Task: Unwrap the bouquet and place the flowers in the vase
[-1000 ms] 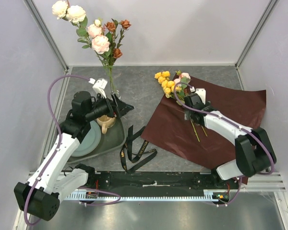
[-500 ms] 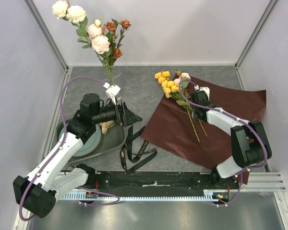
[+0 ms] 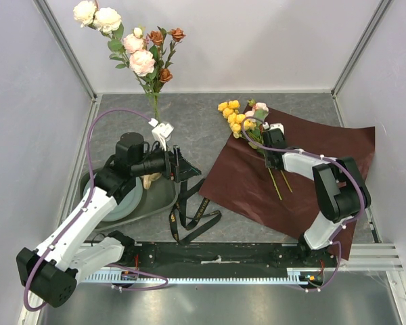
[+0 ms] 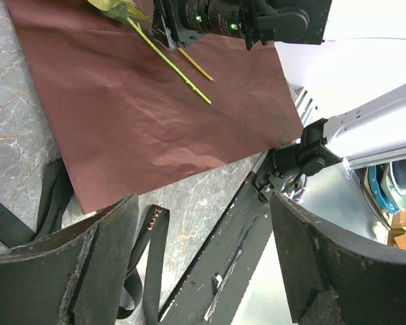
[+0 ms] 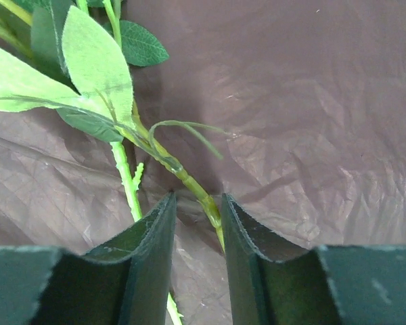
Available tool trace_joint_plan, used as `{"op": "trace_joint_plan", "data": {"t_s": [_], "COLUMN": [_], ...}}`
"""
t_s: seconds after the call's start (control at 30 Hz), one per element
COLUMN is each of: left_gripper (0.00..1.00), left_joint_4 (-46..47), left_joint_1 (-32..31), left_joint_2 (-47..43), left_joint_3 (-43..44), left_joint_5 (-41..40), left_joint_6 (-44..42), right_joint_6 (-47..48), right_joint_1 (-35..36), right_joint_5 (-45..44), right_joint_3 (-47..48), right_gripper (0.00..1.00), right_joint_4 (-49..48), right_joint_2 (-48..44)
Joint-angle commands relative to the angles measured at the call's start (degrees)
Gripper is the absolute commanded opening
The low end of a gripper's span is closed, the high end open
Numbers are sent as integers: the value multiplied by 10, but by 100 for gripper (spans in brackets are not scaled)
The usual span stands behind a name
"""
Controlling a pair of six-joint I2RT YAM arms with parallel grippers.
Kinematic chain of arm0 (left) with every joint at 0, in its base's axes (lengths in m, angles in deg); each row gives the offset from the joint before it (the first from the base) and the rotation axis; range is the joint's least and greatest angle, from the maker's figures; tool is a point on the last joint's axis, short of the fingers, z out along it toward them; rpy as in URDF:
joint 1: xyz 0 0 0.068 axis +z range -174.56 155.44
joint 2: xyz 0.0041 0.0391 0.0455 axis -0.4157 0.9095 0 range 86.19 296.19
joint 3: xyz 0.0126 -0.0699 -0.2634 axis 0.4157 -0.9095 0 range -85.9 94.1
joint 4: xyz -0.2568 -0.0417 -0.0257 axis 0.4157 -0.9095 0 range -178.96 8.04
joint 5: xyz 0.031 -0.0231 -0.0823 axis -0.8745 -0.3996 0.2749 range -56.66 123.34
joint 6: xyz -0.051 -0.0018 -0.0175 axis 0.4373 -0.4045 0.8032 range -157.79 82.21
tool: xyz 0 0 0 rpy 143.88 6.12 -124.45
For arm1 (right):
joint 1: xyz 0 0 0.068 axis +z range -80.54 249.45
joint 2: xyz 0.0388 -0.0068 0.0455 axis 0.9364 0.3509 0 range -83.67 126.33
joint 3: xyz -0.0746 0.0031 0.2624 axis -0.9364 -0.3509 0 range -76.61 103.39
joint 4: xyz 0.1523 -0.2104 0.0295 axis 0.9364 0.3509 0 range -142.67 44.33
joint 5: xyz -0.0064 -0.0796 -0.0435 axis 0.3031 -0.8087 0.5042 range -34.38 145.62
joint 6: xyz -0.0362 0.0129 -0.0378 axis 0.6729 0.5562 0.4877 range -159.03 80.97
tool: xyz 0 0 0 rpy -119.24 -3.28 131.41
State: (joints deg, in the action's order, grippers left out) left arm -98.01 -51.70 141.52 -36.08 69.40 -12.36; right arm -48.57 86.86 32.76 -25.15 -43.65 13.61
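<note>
Grey marbled bench (image 3: 210, 115) between pale walls, wrapping undone.
Toward far left corner, clear vase (image 3: 155, 112) holding cream, pink and rust flowers (image 3: 142, 59). Near left edge, dark tray (image 3: 159, 198) with teal plate (image 3: 122, 200) and tan mug (image 3: 149, 180). Beside the mug, left hand (image 3: 183, 166) released, fingers wide, empty, near black ribbon (image 3: 193, 214). Toward right edge, maroon paper (image 3: 318, 166) spread flat, yellow and pink sprays (image 3: 238, 120) lying across its far left corner. Low over the paper, right hand (image 5: 197, 206), fingers narrowed either side of green stem (image 5: 188, 179); clenched on it or not, cannot tell.
</note>
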Motion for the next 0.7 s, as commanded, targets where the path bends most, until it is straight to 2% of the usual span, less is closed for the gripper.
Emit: {"op": "trace_joint_plan", "data": {"t_s": [0.0,0.17,0.2,0.3,0.5,0.67], "left_gripper": [84,84,84,84,84,84], "left_joint_4": [-6,-10,-11,-11,-6,8], "left_joint_1": [-2,-2,-2,-2,-2,-2], "left_joint_2": [-11,-8,-7,-1,16,24], "left_joint_3": [24,30,31,34,44,45], "left_joint_5": [-1,-4,-4,-8,-6,-4], "left_joint_6": [-20,-20,-20,-19,-5,15], "right_joint_6": [24,30,30,25,46,31], "right_joint_1": [1,3,4,29,98,106], "right_joint_5": [1,-38,-46,-93,-219,-242], "right_joint_3": [14,9,10,22,49,63], "right_gripper": [35,19,12,0,0,0], "right_joint_4": [-37,-36,-33,-10,40,88], "right_joint_2": [14,6,1,-18,-67,-124]}}
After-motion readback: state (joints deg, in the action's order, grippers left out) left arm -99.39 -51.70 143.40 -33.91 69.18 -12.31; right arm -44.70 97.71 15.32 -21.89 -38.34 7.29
